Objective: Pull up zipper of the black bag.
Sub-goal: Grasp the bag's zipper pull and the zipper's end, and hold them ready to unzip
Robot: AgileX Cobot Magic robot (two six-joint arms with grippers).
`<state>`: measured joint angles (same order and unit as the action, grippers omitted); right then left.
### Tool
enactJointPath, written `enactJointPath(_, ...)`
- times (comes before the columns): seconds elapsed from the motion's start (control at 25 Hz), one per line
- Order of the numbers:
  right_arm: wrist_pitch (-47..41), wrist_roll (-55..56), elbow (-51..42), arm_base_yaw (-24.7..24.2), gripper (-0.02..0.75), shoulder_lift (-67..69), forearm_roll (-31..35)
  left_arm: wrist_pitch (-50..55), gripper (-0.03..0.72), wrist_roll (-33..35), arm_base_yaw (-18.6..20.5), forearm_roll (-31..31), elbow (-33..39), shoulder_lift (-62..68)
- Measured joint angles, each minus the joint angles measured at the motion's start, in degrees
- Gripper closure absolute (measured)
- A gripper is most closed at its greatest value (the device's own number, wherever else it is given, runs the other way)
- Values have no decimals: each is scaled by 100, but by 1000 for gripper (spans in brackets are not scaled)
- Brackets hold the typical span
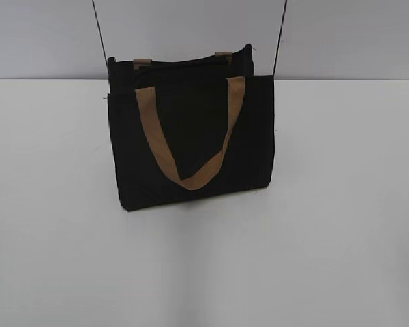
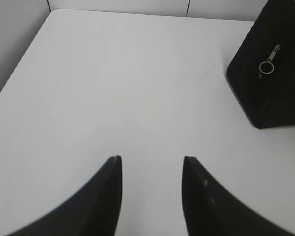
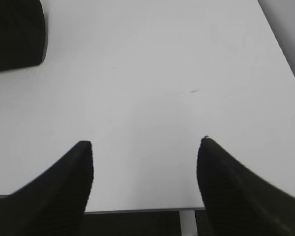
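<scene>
Bag (image 1: 191, 136) upright, zipper (image 2: 271, 60) along top — left gripper (image 2: 151, 162), right gripper (image 3: 145, 145) agape.

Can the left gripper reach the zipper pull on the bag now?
Probably yes. The left gripper is open over bare table, and the zipper pull on the bag faces it with nothing between.

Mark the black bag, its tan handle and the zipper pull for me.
black bag (image 1: 191, 129), exterior view, front panel.
tan handle (image 1: 191, 182), exterior view, bottom of its loop.
zipper pull (image 2: 267, 67), left wrist view, silver ring.
</scene>
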<state>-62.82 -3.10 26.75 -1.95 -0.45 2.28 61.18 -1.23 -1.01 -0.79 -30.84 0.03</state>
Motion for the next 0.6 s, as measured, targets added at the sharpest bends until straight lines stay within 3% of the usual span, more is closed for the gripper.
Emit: enactJointPath(0.6, 0, 0, 0, 0, 234, 0, 0, 0, 381, 0, 0, 0, 0, 0)
